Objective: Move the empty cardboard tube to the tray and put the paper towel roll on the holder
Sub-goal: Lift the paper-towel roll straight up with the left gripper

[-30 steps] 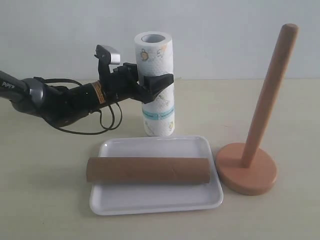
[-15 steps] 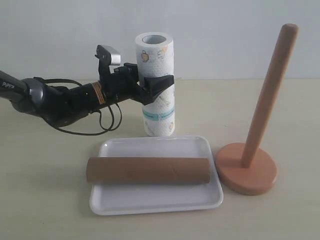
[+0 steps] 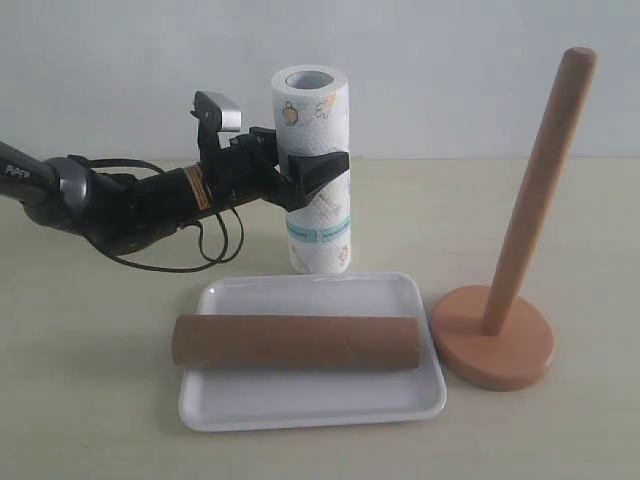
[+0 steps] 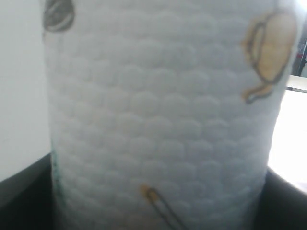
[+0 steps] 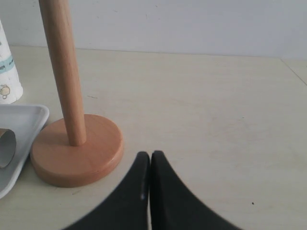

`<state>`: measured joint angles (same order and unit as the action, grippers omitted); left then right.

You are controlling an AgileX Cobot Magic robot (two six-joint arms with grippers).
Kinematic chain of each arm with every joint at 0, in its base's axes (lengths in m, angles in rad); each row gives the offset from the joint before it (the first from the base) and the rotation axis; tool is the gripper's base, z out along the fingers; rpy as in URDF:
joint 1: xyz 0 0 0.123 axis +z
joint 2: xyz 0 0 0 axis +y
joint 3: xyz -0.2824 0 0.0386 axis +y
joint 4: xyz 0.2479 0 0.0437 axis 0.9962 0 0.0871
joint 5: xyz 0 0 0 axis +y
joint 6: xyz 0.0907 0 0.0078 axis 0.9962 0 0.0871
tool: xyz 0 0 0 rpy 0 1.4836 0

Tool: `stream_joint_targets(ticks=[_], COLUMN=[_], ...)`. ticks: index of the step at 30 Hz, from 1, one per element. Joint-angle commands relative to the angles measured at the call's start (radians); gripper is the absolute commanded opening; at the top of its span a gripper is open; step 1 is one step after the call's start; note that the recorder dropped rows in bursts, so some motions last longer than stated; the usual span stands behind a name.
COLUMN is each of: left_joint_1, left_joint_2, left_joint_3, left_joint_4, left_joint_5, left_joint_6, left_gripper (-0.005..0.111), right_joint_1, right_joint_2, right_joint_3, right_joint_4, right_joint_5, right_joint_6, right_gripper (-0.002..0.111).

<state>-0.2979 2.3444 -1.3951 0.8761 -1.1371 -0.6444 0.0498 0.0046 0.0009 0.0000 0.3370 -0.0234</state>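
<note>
The printed white paper towel roll (image 3: pixel 320 215) stands upright just behind the tray, and it fills the left wrist view (image 4: pixel 158 120). My left gripper (image 3: pixel 318 168) is shut on its upper half, with dark fingers (image 4: pixel 19 189) at either side. Whether the roll's foot still touches the table I cannot tell. The brown cardboard tube (image 3: pixel 295 340) lies lengthwise in the white tray (image 3: pixel 310 412). The wooden holder (image 3: pixel 495 350) stands bare to the tray's right. My right gripper (image 5: pixel 151 155) is shut on nothing, well above the table, out of the exterior view.
The beige tabletop (image 3: pixel 560 230) stretches behind and right of the holder. In the right wrist view the tray's corner (image 5: pixel 24 120), the tube's end (image 5: pixel 5 146) and the roll's foot (image 5: pixel 7 72) sit left of the holder.
The paper towel roll has shifted a few pixels to the right in my left gripper's hold. The tube, tray and holder have not moved.
</note>
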Motion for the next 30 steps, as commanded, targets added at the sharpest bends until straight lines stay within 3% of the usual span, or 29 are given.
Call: stream_joint_targets(ticks=[1, 16, 22, 27, 30], left_joint_1=[-0.002, -0.002, -0.002, -0.007, -0.043], left_joint_2=[0.004, -0.073, -0.228, -0.362, -0.432], left_joint_3=[-0.002, -0.002, -0.002, -0.002, -0.002], left_joint_4=[0.004, -0.005, -0.001, 0.107, 0.202], left_joint_5=[-0.025, -0.014, 0.153, 0.202, 0.225], left_joint_6=[-0.017, -0.017, -0.131, -0.194, -0.248], left_gripper=[0.004, 0.004, 0.004, 0.004, 0.004], right_joint_1=[0.003, 0.003, 0.003, 0.003, 0.003], right_joint_2=[-0.005, -0.005, -0.005, -0.005, -0.005], right_joint_3=[-0.001, -0.001, -0.001, -0.001, -0.001], right_joint_4=[0.0, 0.0, 0.0, 0.0, 0.0], right_joint_5=[-0.003, -0.003, -0.003, -0.003, -0.003], right_joint_6=[0.003, 0.003, 0.003, 0.003, 0.003], right_gripper=[0.0, 0.0, 0.0, 0.0, 0.0])
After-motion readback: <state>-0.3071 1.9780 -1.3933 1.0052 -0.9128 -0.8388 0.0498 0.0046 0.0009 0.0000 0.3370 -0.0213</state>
